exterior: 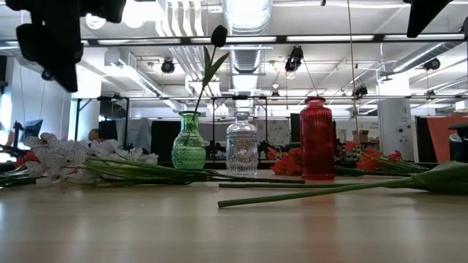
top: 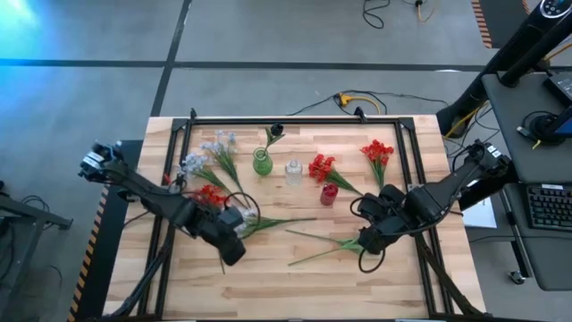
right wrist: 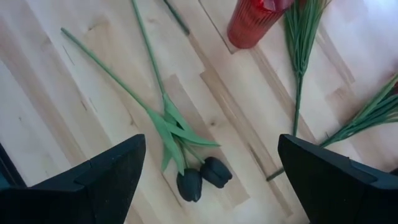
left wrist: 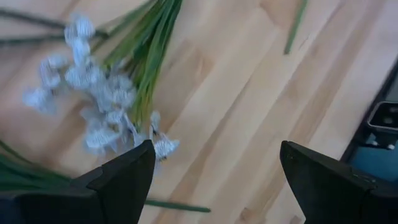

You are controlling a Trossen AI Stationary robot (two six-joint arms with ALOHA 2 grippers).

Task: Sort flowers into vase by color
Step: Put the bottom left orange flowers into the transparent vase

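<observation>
Three vases stand in a row at mid-table: green [top: 261, 162], clear [top: 293, 172] and red [top: 329, 194]. One dark-budded flower [top: 275, 131] stands with its stem in the green vase. Pale blue-white sprays [top: 219, 143] and red sprays [top: 377, 152] lie flat on the wood. My left gripper [left wrist: 214, 168] hangs open above a blue-white spray [left wrist: 93, 106], touching nothing. My right gripper [right wrist: 210, 162] hangs open over two dark buds [right wrist: 202, 177], whose green stems [right wrist: 124, 87] lie on the table.
More red sprays [top: 320, 166] lie at left [top: 212, 194] and beside the clear vase. A black frame [top: 295, 121] runs around the table top. Bare wood [top: 295, 286] stretches along the near edge.
</observation>
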